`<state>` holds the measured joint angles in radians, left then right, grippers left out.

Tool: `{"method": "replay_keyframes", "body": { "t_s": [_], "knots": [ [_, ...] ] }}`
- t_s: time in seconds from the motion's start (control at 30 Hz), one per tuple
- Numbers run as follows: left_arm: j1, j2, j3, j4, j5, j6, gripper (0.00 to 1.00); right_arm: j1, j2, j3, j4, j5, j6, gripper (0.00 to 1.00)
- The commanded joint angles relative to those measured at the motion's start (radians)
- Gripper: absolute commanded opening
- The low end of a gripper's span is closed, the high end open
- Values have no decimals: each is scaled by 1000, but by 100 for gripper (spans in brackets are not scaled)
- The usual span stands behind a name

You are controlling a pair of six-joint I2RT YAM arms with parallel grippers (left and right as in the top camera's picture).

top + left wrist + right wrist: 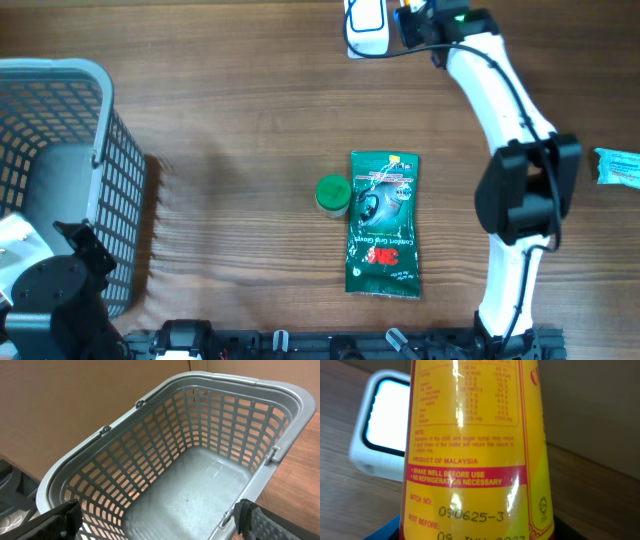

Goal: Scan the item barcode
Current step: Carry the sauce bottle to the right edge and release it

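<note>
**Overhead view.** You are looking down on a brown wood-grain counter (230,120).
- Item 1: a grey plastic lattice basket (60,75) is sitting at the left edge.
- Item 2: the black left arm (50,290) is sitting at the near-left corner, just beside the basket.
- Item 3: a small round green-lidded container (332,196) is lying mid-counter. It is touching the left edge of item 4.
- Item 4: a flat green printed packet (382,225) is lying lengthwise.
- Item 5: a pale blue packet (618,165) is showing only partly at the right edge.
- Item 6: the white right arm (500,90) is reaching from the near edge to the far edge. Its right end effector (420,22) is hanging just beside a white rounded barcode scanner (366,25) at the top of the frame.

**Left wrist view.** You are looking into the basket from above its open mouth, with its grey floor and slotted walls showing. The left end effector (162,522) is standing fully released. Its two black fingers (55,520) are sitting wide apart at the bottom corners.

**Right wrist view.** A tall yellow plastic bottle with a printed label (470,435) is filling most of your frame.
- It is standing upright and close to the lens.
- Its label is showing a nutrition table, a red band reading "SHAKE WELL BEFORE USE" and a batch print.
- The right end effector is grasping this bottle, though its fingers are hiding below the bottle.
- The scanner is sitting behind and to the left of the bottle on the counter, and its window is glowing white.
</note>
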<state>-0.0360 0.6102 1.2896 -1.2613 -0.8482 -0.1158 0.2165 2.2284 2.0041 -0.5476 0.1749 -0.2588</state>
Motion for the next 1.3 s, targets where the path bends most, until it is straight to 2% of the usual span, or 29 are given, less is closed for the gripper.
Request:
{"method": "replay_keyframes", "body": {
  "t_s": [0.0,0.17,0.33,0.5,0.63,0.8,0.87,0.97,1.13,1.2,1.23,1.27],
  "knots": [
    [8,0,6,3,-13,7,100,58,51,3,74,149,-32,39],
    [8,0,6,3,-13,7,100,121,110,0,99,287,-98,37],
    [8,0,6,3,-13,7,100,129,149,-3,65,320,-131,38],
    [8,0,6,3,-13,7,100,137,143,-3,53,320,-124,38],
    [8,0,6,3,-13,7,100,104,72,-3,46,347,-98,39],
    [8,0,6,3,-12,7,100,-97,-2,-3,-21,325,27,40],
    [8,0,6,3,-12,7,100,-233,11,-3,-98,206,107,40],
    [8,0,6,3,-13,7,100,-428,72,-3,-161,160,166,40],
    [8,0,6,3,-13,7,100,-655,205,-3,-248,160,255,43],
    [8,0,6,3,-13,7,100,-716,229,-3,-278,160,309,52],
    [8,0,6,3,-12,7,100,-762,225,3,-301,151,381,71],
    [8,0,6,3,-13,7,100,-772,221,11,-312,140,394,78]
  ]
}}
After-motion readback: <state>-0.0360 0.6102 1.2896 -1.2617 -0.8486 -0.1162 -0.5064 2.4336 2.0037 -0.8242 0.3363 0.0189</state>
